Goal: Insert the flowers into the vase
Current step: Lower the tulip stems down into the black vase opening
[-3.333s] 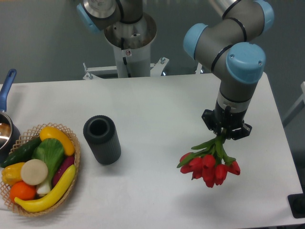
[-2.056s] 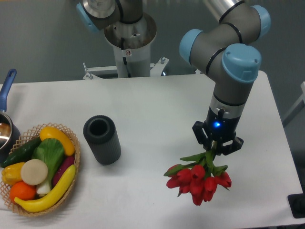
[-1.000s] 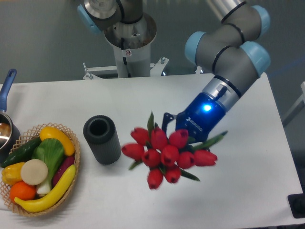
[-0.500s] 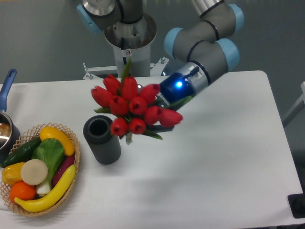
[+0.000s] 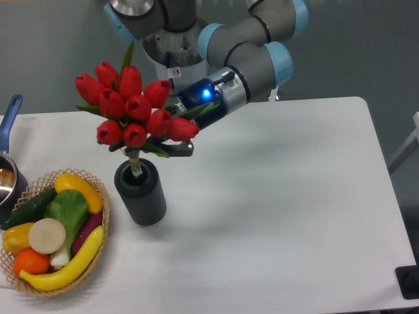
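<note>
The gripper (image 5: 175, 137) is clamped on the flowers (image 5: 131, 104), mostly hidden behind the red buds. Arm reaches in from the upper right, wrist tilted down-left with a blue light glowing. The stem end pokes into the vase (image 5: 140, 191) opening, beside the wicker basket (image 5: 99, 216) of veggies.

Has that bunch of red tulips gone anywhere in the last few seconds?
Yes. The flowers have travelled leftward, from the table's right side to above the vase, which stayed put.

One vase (image 5: 141, 193), ten tulips (image 5: 129, 108), one basket (image 5: 102, 217).
</note>
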Controlling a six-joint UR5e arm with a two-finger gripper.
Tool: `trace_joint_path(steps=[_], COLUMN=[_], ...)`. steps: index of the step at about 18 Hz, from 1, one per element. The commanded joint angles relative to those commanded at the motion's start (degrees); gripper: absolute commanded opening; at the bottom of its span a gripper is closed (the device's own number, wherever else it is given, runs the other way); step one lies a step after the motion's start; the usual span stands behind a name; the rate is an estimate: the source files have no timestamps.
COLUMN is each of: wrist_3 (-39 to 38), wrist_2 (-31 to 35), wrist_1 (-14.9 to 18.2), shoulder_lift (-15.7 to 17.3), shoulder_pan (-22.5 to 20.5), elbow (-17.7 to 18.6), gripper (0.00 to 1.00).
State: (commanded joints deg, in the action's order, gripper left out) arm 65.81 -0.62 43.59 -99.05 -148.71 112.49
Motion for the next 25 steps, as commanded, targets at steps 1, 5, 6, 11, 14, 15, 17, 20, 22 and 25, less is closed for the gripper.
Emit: trace_joint_path(steps=[1, 5, 6, 11, 14, 15, 17, 20, 22, 25], wrist_3=[1.32, 2.65, 3.09, 8.01, 8.80, 8.89, 9.76, 14.15, 16.27, 19.69], wrist_2=[-0.09, 0.00, 0.00, 0.09, 0.09, 0.09, 0.09, 0.09, 0.17, 0.18], wrist_1=[0.00, 0.00, 0.00, 0.00, 0.00, 0.00, 0.00, 0.00, 0.00, -0.09], shoulder_lift=[0.00, -0.35, -0.27, -0.70, -0.97, -1.05, -1.23, -2.02, -2.28, -3.16], shoulder_pan=[0.00, 0.00, 0.00, 0.09, 0.00, 0.00, 0.00, 0.00, -0.09, -0.17], elbow=[0.70, 1.76, 2.37, 5.01, 5.19, 5.37, 5.89, 7.82, 8.97, 10.55], gripper=[0.00, 0.00, 0.00, 0.00, 0.00, 0.00, 0.00, 0.00, 0.00, 0.00])
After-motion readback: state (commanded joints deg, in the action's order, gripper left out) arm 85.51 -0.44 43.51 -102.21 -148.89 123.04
